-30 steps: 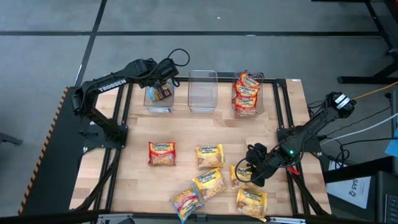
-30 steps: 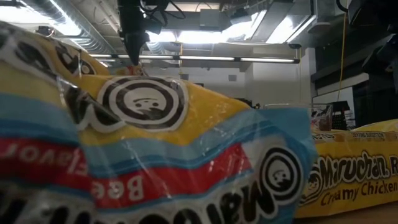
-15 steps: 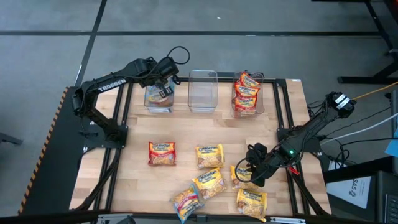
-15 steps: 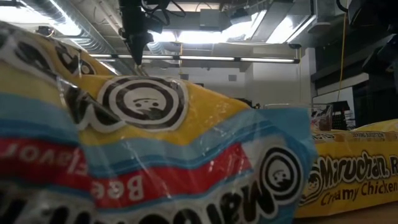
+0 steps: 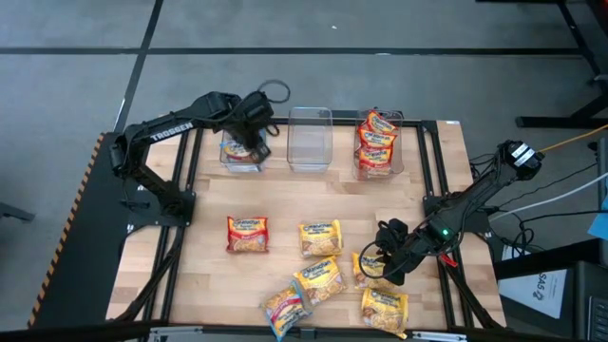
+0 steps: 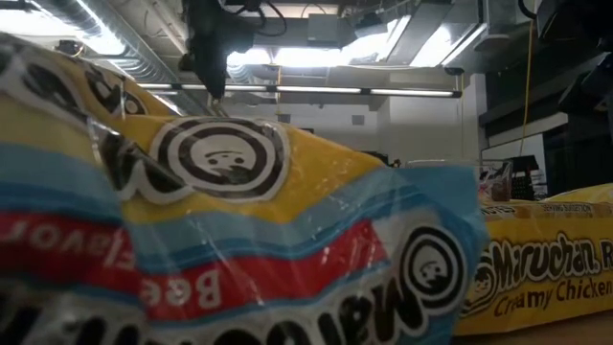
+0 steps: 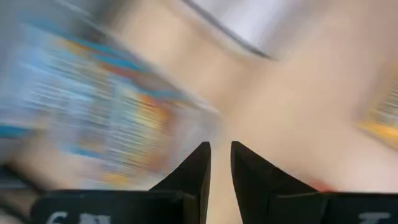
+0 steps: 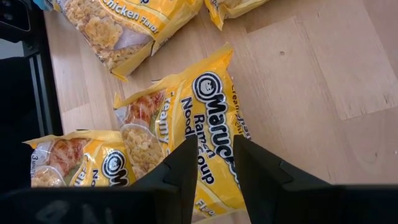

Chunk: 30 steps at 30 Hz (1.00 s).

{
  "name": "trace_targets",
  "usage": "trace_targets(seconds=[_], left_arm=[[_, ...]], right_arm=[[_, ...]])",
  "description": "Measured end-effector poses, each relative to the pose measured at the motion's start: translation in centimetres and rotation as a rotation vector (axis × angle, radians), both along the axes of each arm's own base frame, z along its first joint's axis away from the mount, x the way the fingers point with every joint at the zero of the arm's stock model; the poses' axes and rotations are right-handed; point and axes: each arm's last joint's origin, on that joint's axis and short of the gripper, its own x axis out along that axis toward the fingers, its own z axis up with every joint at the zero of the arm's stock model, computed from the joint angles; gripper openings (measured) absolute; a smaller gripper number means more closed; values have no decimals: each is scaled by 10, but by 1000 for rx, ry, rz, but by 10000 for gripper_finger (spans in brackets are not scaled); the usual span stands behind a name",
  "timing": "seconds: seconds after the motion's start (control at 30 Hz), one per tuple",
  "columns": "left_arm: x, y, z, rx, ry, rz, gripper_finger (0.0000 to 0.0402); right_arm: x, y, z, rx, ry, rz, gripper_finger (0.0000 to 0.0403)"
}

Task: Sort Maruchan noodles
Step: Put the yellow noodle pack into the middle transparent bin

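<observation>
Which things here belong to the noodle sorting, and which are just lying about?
Job: loose noodle packets, packets in the right bin, packet in the left bin, clear bins.
Lying about: yellow cable, ceiling lights.

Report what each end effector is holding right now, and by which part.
Nothing is held. The left end effector is empty above a blue-trimmed packet in the left bin. The right end effector hovers empty over a yellow packet.
</observation>
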Motion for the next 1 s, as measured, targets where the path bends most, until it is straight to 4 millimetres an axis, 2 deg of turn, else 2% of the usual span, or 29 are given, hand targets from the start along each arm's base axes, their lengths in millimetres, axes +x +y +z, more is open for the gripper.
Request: trace_targets(seconds=[0.1,0.2,0.3,0.43,0.63,0.73,0.8,0.9,1.0], left_arm=[[5,-27,-2,-218,-21,-16,57],[7,-63,-3,-319,57,-59,57],[8,-102,-6,-321,131,-137,57],[10,-157,-21,-332,167,-194,57],[2,-232,-56,-312,128,-307,57],[-6,-257,-73,-278,94,-354,57],[-11,-267,-81,-254,74,-358,57],[-16,-276,-89,-250,58,-335,57],[-18,-279,-89,-260,55,-309,57]], right_arm=[[0,0,0,-1,-1,0,106],[0,0,0,-12,-10,-8,106],[1,-1,0,-24,-20,-17,106],[1,-1,0,-24,-20,-17,106],[0,0,0,-2,1,6,106],[-1,1,0,5,14,44,106],[1,2,-3,1,22,46,107],[4,5,-13,-27,57,45,120],[9,9,-27,-38,105,15,151]])
